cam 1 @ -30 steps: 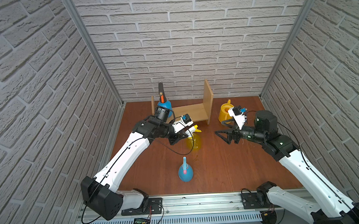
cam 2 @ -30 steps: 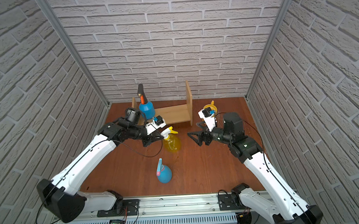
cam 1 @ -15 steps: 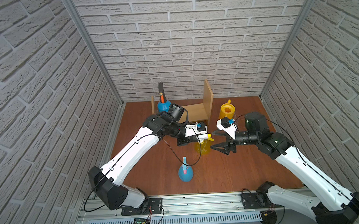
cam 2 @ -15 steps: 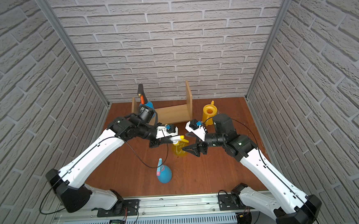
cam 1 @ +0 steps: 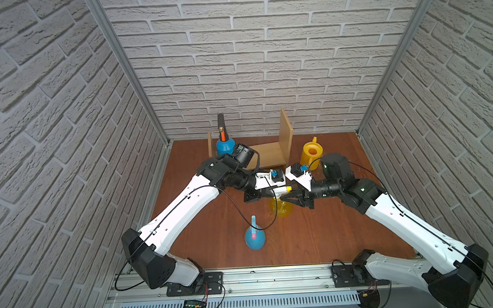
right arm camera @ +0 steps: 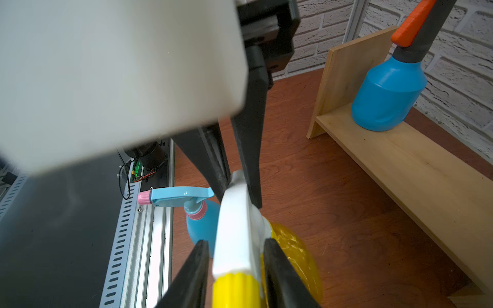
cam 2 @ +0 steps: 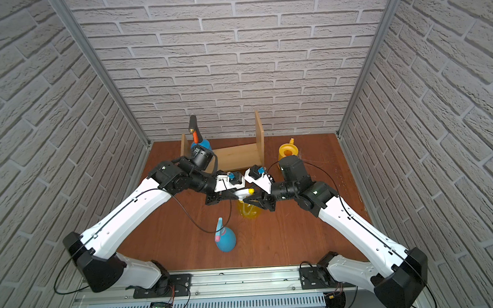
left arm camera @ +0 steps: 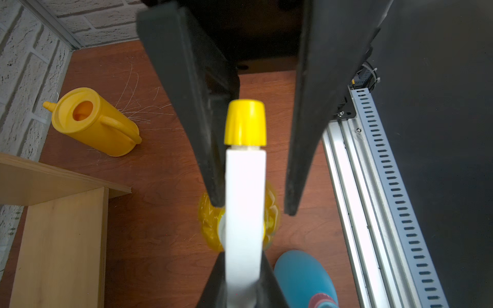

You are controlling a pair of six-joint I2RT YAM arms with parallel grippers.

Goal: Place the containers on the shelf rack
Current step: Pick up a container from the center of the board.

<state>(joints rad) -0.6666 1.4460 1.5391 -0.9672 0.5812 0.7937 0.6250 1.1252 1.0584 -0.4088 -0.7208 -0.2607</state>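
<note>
- Left gripper (left arm camera: pixel 244 266): pressed tight on the rear of the white spray head of the yellow trigger bottle (cam 1: pixel 282 208).
- Right gripper (right arm camera: pixel 236 241): jaws straddle that head near the nozzle. One finger touches it and a gap shows beside the other.
- Bottle: centre of frame in both top views, just below the shelf rack (cam 1: pixel 269 156). Whether it rests on the table (cam 1: pixel 318 238) cannot be told.
- Blue pump sprayer (cam 1: pixel 225 145): upright on the rack's board, at the shorter panel.
- Yellow watering can (cam 1: pixel 311 153): on the table, right of the taller panel.
- Teardrop bottle (cam 1: pixel 255 239): on the table, lower centre.

tops: high, front, facing back wall (cam 1: pixel 248 57) | wrists: close, apparently sharing bottle (left arm camera: pixel 244 186)
</note>
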